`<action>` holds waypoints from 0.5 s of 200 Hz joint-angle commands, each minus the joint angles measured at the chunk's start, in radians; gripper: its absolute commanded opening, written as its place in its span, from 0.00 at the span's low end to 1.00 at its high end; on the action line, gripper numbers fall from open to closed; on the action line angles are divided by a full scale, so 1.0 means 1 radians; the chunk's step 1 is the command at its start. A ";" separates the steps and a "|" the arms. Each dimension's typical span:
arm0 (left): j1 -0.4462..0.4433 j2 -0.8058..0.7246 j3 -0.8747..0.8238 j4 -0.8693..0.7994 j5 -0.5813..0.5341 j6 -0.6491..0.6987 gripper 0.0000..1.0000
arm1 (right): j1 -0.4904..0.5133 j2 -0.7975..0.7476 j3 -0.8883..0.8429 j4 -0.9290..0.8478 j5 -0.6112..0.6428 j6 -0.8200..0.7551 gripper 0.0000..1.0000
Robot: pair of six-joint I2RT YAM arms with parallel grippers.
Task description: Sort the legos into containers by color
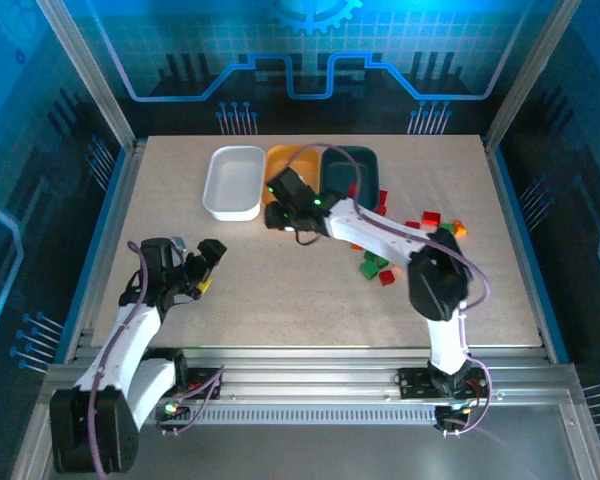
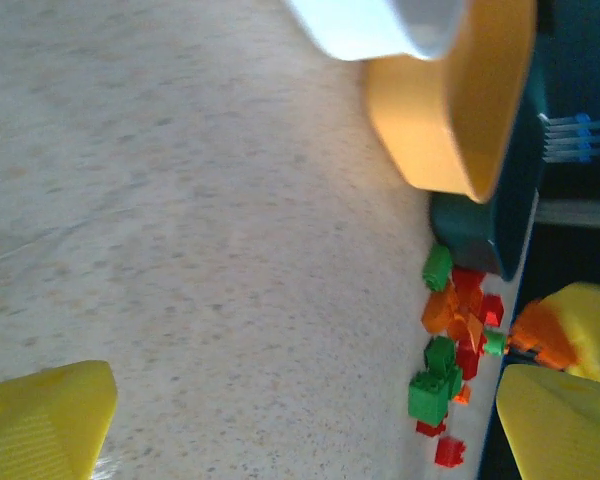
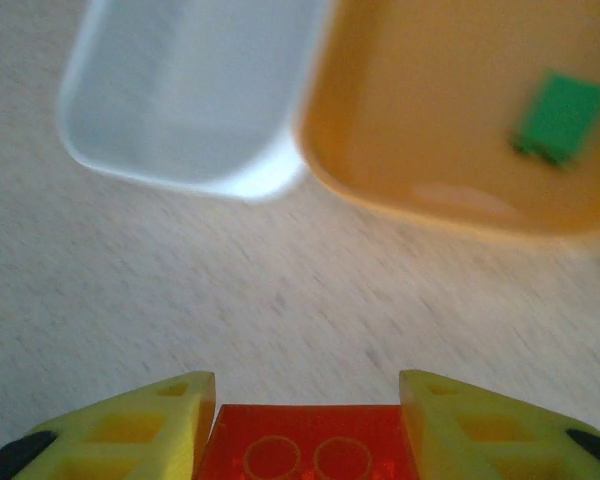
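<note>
My right gripper (image 3: 307, 395) is shut on a red lego (image 3: 305, 445), studs up, held between its yellow fingers. It hovers above the table just in front of the white container (image 3: 190, 90) and the orange container (image 3: 450, 110), which has one green lego (image 3: 560, 118) inside. From above, that right gripper (image 1: 276, 212) sits at the orange container's (image 1: 283, 156) near edge, with the white container (image 1: 232, 212) to its left and the teal container (image 1: 352, 158) to its right. Loose red, green and orange legos (image 1: 380, 265) lie on the right. My left gripper (image 1: 208, 262) is open, empty and far from them.
In the left wrist view, the legos (image 2: 450, 330) cluster beside the teal container (image 2: 470, 225), past the orange container (image 2: 450, 110), with bare table between my open left gripper (image 2: 300, 420) and them. A metal frame borders the table (image 1: 180, 300).
</note>
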 commanded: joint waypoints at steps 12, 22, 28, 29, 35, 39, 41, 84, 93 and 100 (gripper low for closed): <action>0.026 0.015 -0.026 0.019 0.160 -0.014 0.99 | 0.010 0.256 0.357 -0.008 -0.076 -0.182 0.43; 0.029 0.001 -0.028 0.009 0.165 -0.001 0.99 | 0.004 0.331 0.454 -0.020 -0.082 -0.191 0.44; 0.029 -0.006 -0.028 0.002 0.168 0.009 0.99 | 0.000 0.369 0.508 -0.027 -0.089 -0.193 0.44; 0.029 -0.008 -0.028 0.001 0.168 0.012 0.99 | -0.001 0.375 0.517 -0.027 -0.091 -0.193 0.43; 0.030 -0.018 -0.026 -0.008 0.169 0.020 0.99 | -0.006 0.412 0.569 -0.036 -0.096 -0.193 0.44; 0.030 -0.024 -0.026 -0.012 0.171 0.025 0.99 | -0.008 0.434 0.606 -0.045 -0.098 -0.192 0.44; 0.029 -0.026 -0.026 -0.013 0.173 0.027 0.99 | -0.010 0.446 0.625 -0.051 -0.099 -0.192 0.44; 0.030 -0.050 -0.029 0.005 0.194 0.028 0.99 | -0.035 0.636 0.938 -0.137 -0.133 -0.199 0.44; 0.030 -0.051 -0.031 0.012 0.200 0.024 0.99 | -0.039 0.644 0.937 -0.123 -0.136 -0.196 0.45; 0.030 -0.051 -0.032 0.020 0.205 0.020 0.99 | -0.042 0.647 0.937 -0.113 -0.141 -0.196 0.46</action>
